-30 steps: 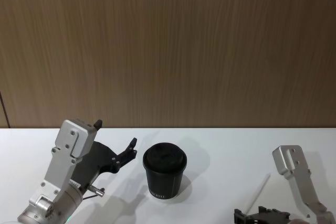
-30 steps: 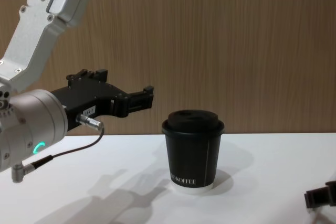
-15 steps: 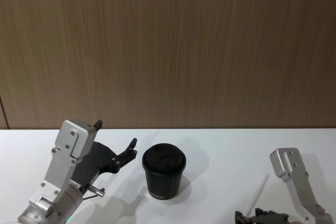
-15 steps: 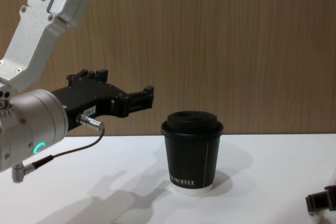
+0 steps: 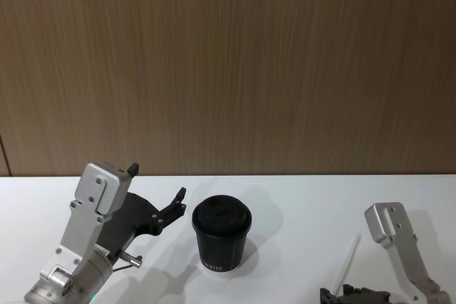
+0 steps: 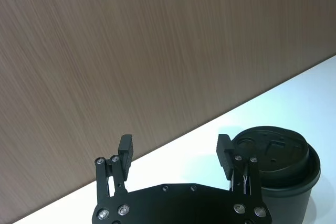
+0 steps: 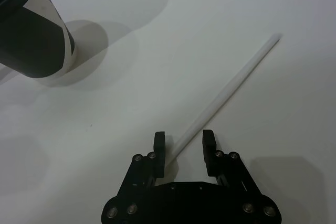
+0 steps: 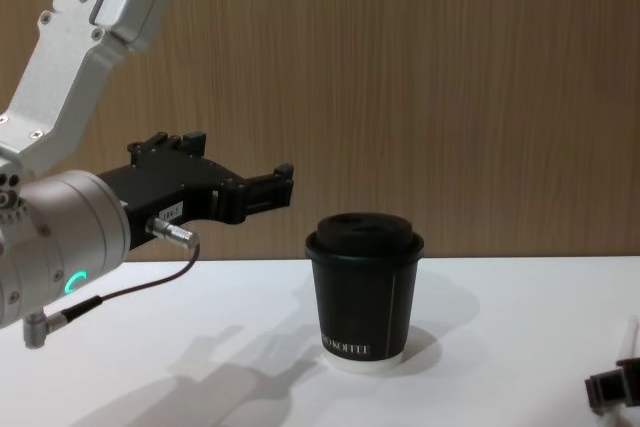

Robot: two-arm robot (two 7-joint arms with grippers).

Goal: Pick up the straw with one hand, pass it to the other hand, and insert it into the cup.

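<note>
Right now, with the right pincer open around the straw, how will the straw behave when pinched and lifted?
The straw is a thin round tube lying flat, so it may roll if nudged. The right pincer straddles it near one end, so the long free end will probably tilt or swing. It looks light and crushable.

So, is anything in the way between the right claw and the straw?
Nothing visible. The open right gripper straddles one end of the straw, and the cup stands well aside.
</note>
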